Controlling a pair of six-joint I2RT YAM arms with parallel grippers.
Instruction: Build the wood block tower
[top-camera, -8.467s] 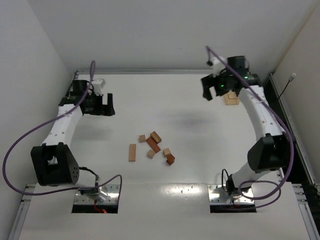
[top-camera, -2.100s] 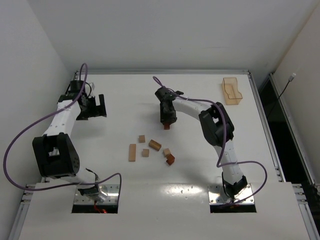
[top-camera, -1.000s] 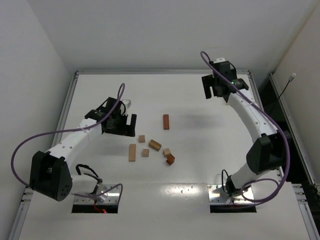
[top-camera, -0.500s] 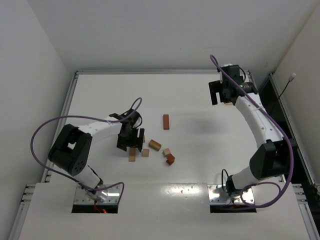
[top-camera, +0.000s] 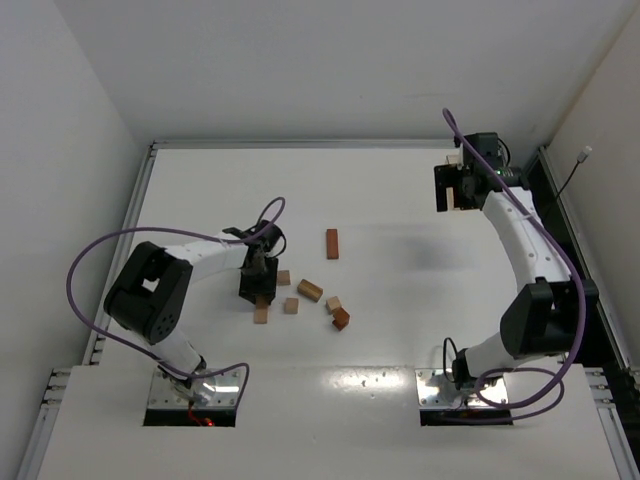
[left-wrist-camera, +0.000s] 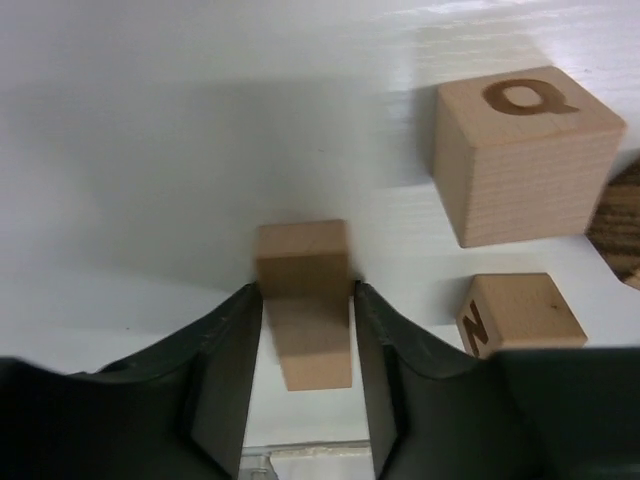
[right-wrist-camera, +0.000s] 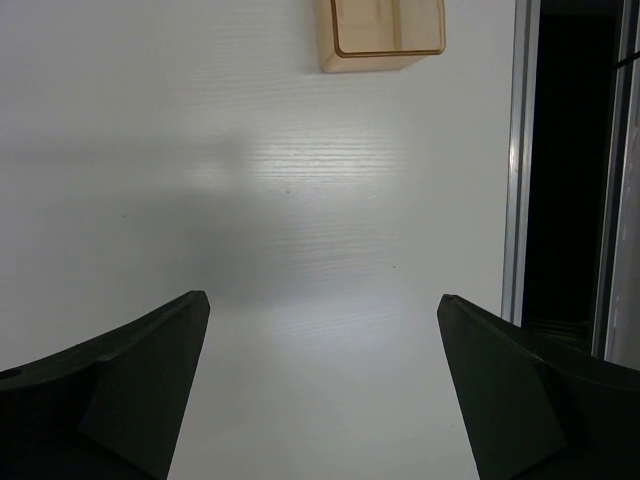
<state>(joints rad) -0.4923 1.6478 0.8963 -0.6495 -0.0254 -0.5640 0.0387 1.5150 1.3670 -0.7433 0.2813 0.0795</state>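
Left claw (left-wrist-camera: 305, 300) just swung in and pinched the tan bar (left-wrist-camera: 301, 260) at the near-left edge of the wood blocks (top-camera: 310, 295) scattered on the desk (top-camera: 400, 290), right claw's (right-wrist-camera: 322, 298) backed off far right, spread apart and empty, so I'd guess the tower's already begun, but nothing's stacked yet.

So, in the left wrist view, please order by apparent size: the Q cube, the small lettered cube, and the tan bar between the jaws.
1. Q cube.
2. tan bar; the jaws cover part of the bar.
3. small lettered cube.
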